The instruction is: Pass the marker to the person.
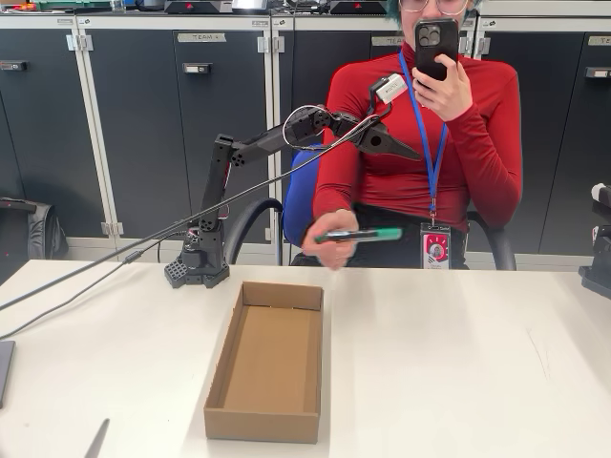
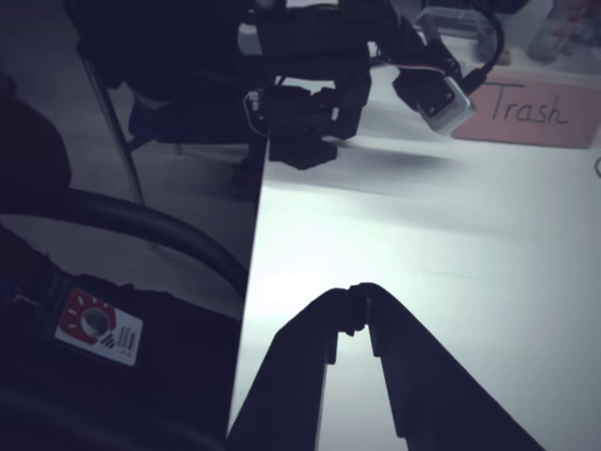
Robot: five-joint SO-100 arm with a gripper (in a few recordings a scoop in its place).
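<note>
The marker (image 1: 361, 234), green-capped with a dark barrel, lies level in the person's hand (image 1: 329, 250) just above the table's far edge. The person (image 1: 420, 143) in a red turtleneck and blue lanyard sits behind the table and holds a phone (image 1: 434, 46) up in the other hand. My gripper (image 1: 410, 152) hangs raised in front of the person's chest, above the marker and apart from it. In the wrist view my gripper (image 2: 357, 301) is shut, its tips touching with nothing between them, over the table edge near the person's badge (image 2: 96, 326).
An open cardboard box (image 1: 221, 363) lies on the white table in front of the arm's base (image 1: 199, 267). A thin grey blade-like object (image 1: 96, 440) sits at the front left edge. A cable (image 1: 115, 258) runs leftward off the table. A pink "Trash" sign (image 2: 526, 111) lies on the table.
</note>
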